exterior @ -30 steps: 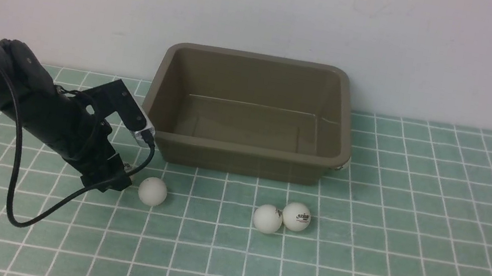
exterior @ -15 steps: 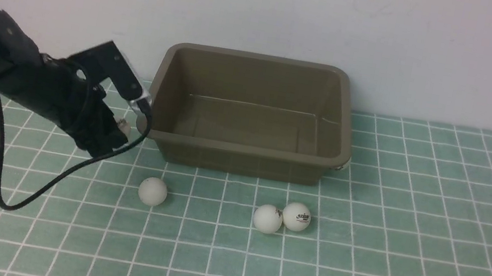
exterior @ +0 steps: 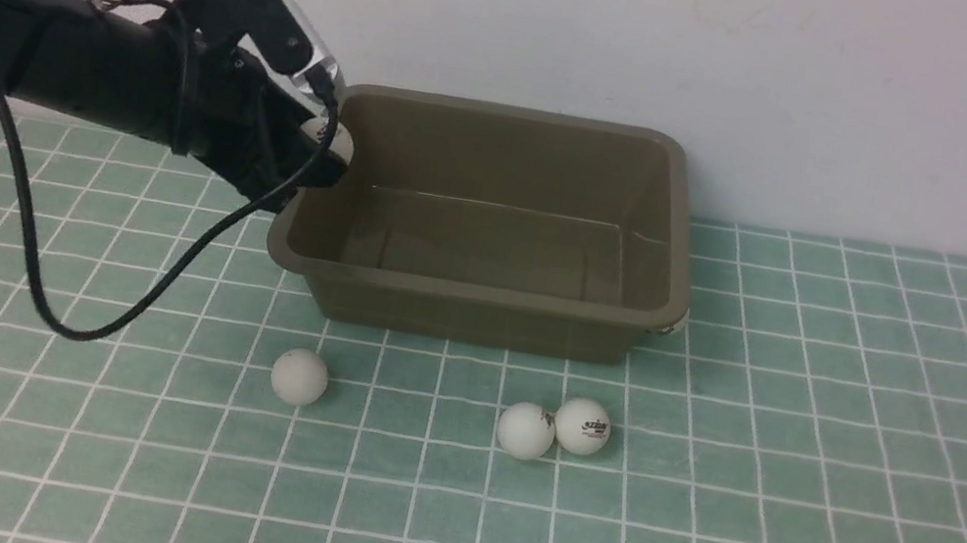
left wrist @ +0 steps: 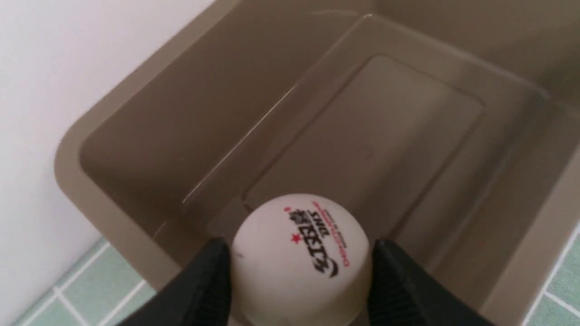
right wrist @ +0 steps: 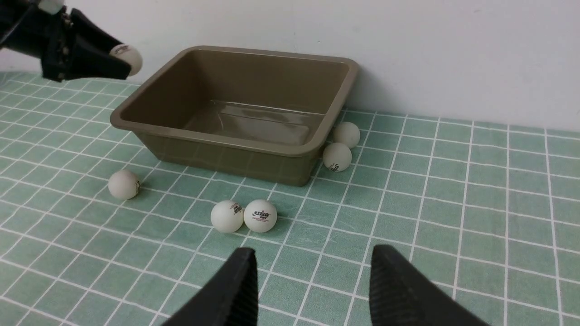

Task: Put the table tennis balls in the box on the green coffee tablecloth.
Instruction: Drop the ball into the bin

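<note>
Spreading beneath everything, the green coffee tablecloth (exterior: 807, 468) carries the box (exterior: 476, 315). The box sits open side up, its long axis running side to side, parallel to the wall (exterior: 778, 65) behind it. The left gripper (exterior: 326, 146) was low off the box's front left corner a second ago and is now raised over the box's left rim. Its jaws clamp one table tennis ball (left wrist: 301, 258), logo facing the wrist camera. Being round, the ball has no long axis. Letting go there would likely drop it into the empty box.

The right gripper (right wrist: 312, 290) hangs well in front of the box, jaws apart, holding nothing. In front of the box lie a lone ball (exterior: 300, 377) and a touching pair (exterior: 553, 428). Two more balls (right wrist: 342, 146) rest beside the box's right end.
</note>
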Motion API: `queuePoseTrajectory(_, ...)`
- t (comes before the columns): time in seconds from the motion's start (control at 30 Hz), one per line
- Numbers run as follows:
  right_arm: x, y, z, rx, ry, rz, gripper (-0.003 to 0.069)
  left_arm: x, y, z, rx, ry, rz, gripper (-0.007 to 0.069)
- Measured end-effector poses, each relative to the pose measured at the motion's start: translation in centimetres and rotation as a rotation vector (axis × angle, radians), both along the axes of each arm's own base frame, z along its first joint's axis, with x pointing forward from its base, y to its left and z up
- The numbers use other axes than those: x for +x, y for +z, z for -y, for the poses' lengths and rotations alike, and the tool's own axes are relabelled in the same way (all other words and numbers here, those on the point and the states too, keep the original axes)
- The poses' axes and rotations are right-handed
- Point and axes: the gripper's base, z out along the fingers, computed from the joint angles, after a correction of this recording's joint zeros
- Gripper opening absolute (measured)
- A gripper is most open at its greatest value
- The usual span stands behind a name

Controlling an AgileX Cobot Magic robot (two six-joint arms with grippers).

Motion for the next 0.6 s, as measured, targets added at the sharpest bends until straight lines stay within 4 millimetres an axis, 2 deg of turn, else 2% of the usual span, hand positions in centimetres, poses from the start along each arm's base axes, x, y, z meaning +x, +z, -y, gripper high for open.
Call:
queuePoseTrajectory(0.27,-0.1,-0.1,0.0,-0.002,0.007,-0.016,0.0314,0.9,-1.9,0.2,0.001,-0.042,-0.151,0.0346)
queuePoseTrajectory(0.37,-0.1,-0.1,0.0,-0.002,0.007,-0.016,0.0314,0.6,-1.7,0.1,0.036,-0.057,-0.220,0.0389)
queuePoseTrajectory(0.47,-0.1,-0.1,0.0,-0.002,0.007,-0.015,0.0314,0.0,-0.2,-0.3,0.070,-0.025,-0.254,0.0462)
queuePoseTrajectory(0.6,-0.1,-0.1,0.0,-0.002,0.007,-0.015,0.0314,-1.4,3.3,-0.8,0.067,0.070,-0.251,0.0478)
